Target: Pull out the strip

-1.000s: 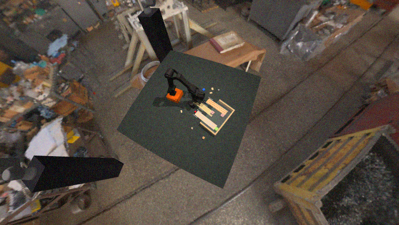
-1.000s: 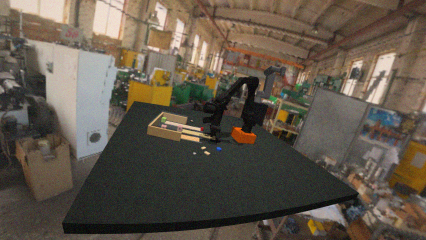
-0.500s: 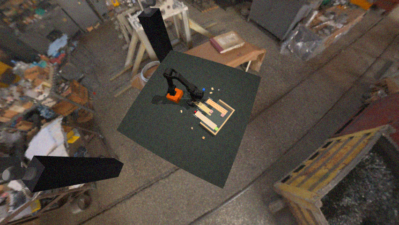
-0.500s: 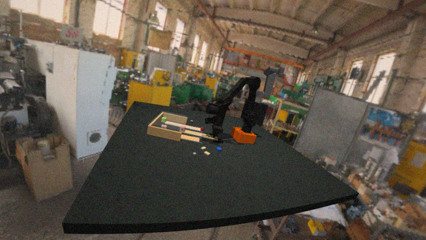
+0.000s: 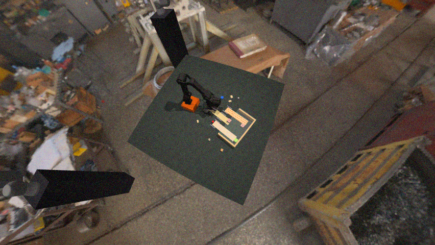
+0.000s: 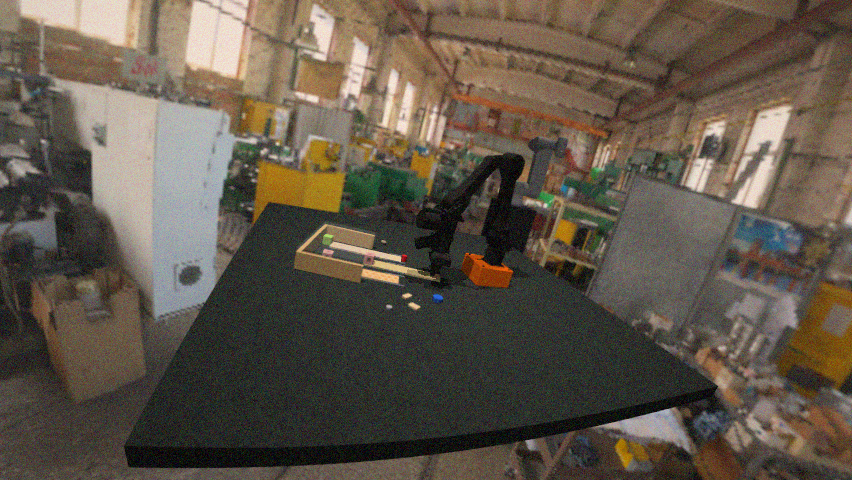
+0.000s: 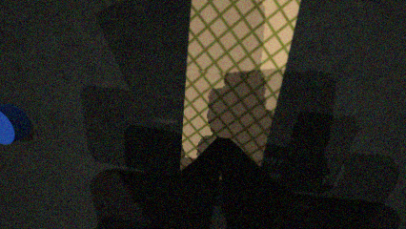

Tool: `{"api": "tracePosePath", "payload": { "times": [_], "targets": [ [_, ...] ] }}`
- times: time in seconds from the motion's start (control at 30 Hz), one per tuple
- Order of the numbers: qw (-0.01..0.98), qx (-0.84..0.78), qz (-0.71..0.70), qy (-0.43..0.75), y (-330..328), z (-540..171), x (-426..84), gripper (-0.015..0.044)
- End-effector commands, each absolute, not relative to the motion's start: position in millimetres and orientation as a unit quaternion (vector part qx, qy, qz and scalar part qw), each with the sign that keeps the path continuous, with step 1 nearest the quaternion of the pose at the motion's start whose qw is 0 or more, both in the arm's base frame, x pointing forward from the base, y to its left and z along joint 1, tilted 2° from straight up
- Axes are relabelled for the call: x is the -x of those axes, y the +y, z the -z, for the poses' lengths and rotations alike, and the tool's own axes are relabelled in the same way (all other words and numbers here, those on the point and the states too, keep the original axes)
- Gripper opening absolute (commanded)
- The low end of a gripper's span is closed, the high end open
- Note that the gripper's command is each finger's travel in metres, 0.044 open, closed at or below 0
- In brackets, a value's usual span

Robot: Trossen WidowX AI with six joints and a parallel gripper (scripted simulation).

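Observation:
My gripper (image 5: 213, 112) (image 6: 438, 278) (image 7: 222, 143) is shut on the near end of the middle strip (image 5: 221, 117) (image 6: 411, 270) (image 7: 229, 38), pale with a green crosshatch. This strip sticks out of the frame towards the arm's base. A pink cube (image 5: 228, 120) (image 6: 369, 259) with a dark mark is at the strip's far end. Another pink cube (image 5: 242, 125) (image 6: 327, 253) is at the far end of the orange-dotted strip (image 5: 236, 116) (image 6: 380, 276). A green cube (image 5: 236, 140) (image 6: 327, 239) is at the far end of the third strip (image 5: 224, 130) (image 6: 366, 251). The fingertips are dark in the wrist view.
A three-sided wooden frame (image 5: 245, 133) (image 6: 327, 266) surrounds the strips' far part. A red piece (image 5: 212, 121) (image 6: 404, 258) lies by the third strip's near end. A blue disc (image 5: 221, 97) (image 6: 437, 298) (image 7: 6, 128) and several small tan pieces lie outside the frame.

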State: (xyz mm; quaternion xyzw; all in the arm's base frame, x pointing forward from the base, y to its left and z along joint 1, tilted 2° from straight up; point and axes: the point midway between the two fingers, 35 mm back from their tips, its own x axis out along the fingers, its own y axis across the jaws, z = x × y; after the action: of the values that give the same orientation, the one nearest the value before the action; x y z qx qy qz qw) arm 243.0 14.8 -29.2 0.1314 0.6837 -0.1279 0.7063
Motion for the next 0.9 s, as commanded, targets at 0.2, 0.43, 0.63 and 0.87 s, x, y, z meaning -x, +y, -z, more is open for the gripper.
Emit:
{"api": "tracePosePath", "payload": {
  "times": [0.2,0.43,0.63,0.87],
  "targets": [
    [0.693,-0.131,0.129,0.698,20,35,-220,0.0],
    [0.692,-0.131,0.129,0.698,23,35,-214,0.0],
    [0.692,-0.131,0.129,0.698,25,35,-209,0.0],
    [0.692,-0.131,0.129,0.698,27,35,-202,0.0]
  ]
}}
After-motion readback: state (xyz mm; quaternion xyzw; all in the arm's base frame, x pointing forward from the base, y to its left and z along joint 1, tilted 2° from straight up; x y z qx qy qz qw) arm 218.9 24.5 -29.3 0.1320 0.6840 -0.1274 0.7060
